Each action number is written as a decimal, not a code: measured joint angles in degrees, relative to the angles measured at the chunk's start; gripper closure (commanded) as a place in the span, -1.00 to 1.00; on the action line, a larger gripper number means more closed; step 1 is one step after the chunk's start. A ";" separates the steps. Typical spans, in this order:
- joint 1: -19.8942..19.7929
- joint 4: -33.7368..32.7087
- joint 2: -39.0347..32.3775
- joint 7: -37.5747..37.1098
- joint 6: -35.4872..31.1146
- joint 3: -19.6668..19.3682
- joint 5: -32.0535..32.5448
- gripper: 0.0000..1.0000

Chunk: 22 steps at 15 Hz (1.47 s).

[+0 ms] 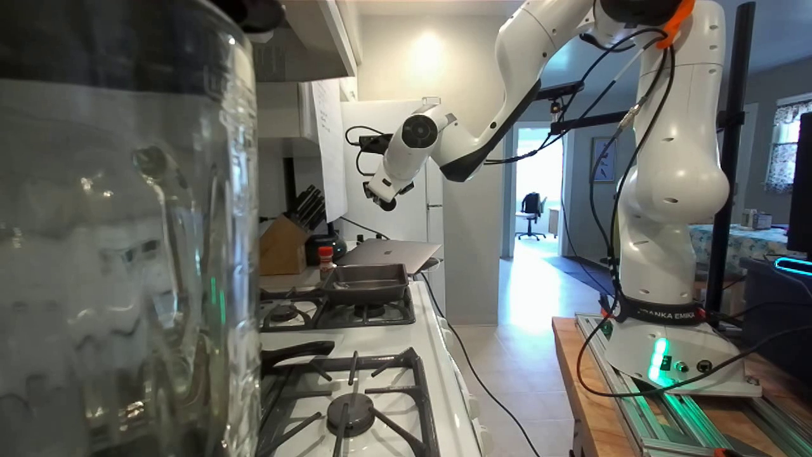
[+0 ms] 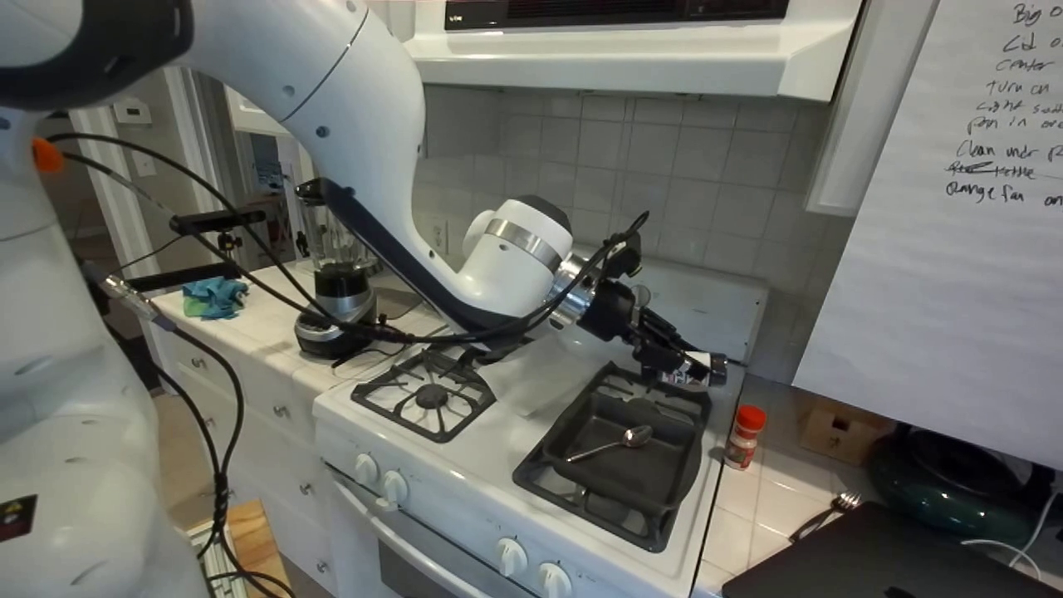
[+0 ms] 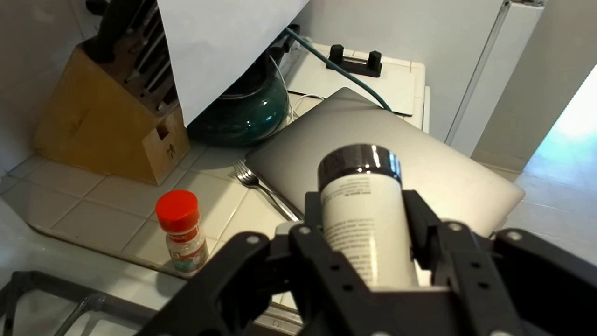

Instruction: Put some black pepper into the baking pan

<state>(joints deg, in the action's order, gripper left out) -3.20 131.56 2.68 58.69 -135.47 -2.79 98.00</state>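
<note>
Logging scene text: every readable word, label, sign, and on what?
"RANKA EMIKA", first letter unclear: robot base
"Big", "Center", "turn on", "pan in", "Clean", "orange fan": paper, handwritten; rest unclear
Yellow triangle sign: arm sticker
Too small or blurred: held jar, red-capped jar, range hood, knife block

Arm (image 2: 378, 124) bent, tool (image 3: 364, 210) tilted downward, fingers (image 3: 421, 214) in a grip.

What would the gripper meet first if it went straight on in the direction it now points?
Probably the closed laptop: in the wrist view it lies beyond the black-capped bottle that the gripper holds, so this bottle would likely touch it first. The depth is hard to judge, though.
</note>
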 measured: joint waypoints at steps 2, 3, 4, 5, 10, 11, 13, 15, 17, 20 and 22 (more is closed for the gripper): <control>0.20 0.46 -0.01 -4.28 0.10 0.05 2.01 0.59; 0.30 0.67 -0.02 -6.66 0.10 0.07 3.33 0.59; 0.39 0.90 -0.02 -9.32 0.21 0.12 5.22 0.59; 0.46 1.16 -0.02 -12.06 1.02 0.31 7.66 0.59; 1.77 3.39 0.02 -23.53 12.73 2.43 21.39 0.59; 2.06 4.10 0.02 -24.72 15.21 2.87 23.85 0.59; 2.64 5.57 0.01 -26.57 20.03 3.50 27.03 0.59; 2.86 6.75 -0.02 -27.12 22.61 3.78 27.21 0.59; 2.90 8.46 -0.17 -27.13 22.48 3.85 28.82 0.59; 2.79 10.15 -0.30 -28.19 18.73 3.51 29.12 0.59; 2.54 9.64 -0.25 -30.53 21.66 3.10 28.46 0.59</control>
<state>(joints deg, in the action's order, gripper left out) -0.66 141.20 2.42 28.16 -113.81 0.31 126.46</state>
